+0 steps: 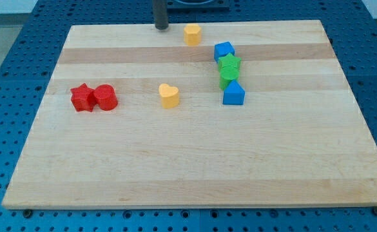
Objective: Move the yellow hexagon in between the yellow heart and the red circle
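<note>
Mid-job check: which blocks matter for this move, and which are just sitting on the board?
In play: yellow hexagon, yellow heart, red circle, my tip left of the hexagon.
Lying about: red star, blue cube, green star, green block, blue block.

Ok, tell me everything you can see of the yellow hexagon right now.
The yellow hexagon is a small, solid, matte yellow block that looks like plastic. It sits flat on the wooden board near the view's top edge, touching no other block. My tip stands to its left with a clear gap. The blue block lies below it, to the right.
</note>
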Controlling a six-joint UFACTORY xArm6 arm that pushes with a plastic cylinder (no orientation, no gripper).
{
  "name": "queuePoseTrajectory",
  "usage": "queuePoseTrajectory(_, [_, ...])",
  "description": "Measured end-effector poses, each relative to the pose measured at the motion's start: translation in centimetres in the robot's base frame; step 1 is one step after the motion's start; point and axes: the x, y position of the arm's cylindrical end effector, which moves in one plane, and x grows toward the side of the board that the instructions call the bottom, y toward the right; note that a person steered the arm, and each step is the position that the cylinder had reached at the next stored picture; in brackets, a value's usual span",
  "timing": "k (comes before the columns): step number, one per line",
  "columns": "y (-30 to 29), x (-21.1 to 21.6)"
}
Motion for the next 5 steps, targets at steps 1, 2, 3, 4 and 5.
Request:
queuePoseTrajectory(1, [2.7,0.0])
queuePoseTrajectory(2, [4.9,0.0])
queuePoseTrajectory(3, [5.7,0.3])
queuePoseTrajectory(4, [5.7,1.7])
queuePoseTrajectory(5, [5.7,3.1])
